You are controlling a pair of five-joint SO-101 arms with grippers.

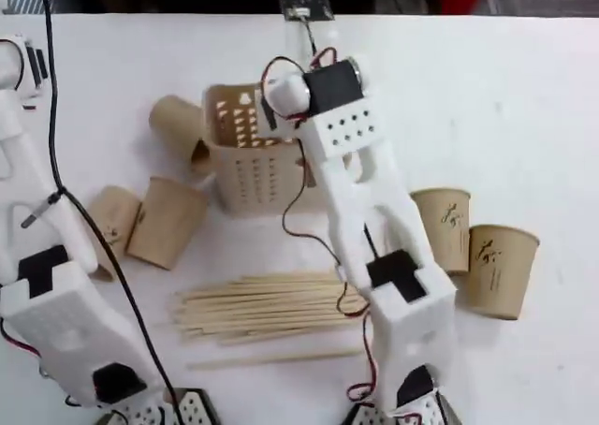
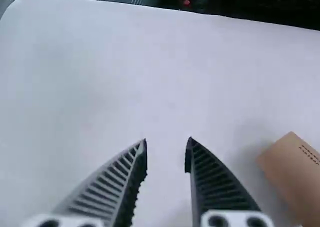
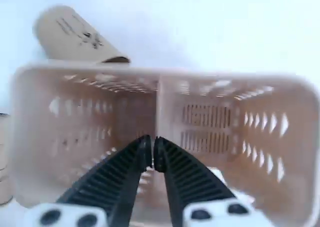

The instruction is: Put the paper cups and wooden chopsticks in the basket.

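While our right fingers (image 3: 145, 154) hang almost shut (empty) above the basket (image 3: 295, 117) and our left fingers (image 2: 140, 159) stand narrowly parted away from it, we find cups (image 1: 168, 221) and chopsticks (image 1: 262, 305) all outside.

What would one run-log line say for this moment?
right gripper: shut, over basket | left gripper: open, over table | chopsticks: piled on table | paper cups: five on table

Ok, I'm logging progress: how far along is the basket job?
Nothing looks done: the basket shows no cup or chopstick inside. Nothing is in hand: the right gripper hangs shut over it, the left gripper open. Left: five paper cups and the chopsticks, all on the table.
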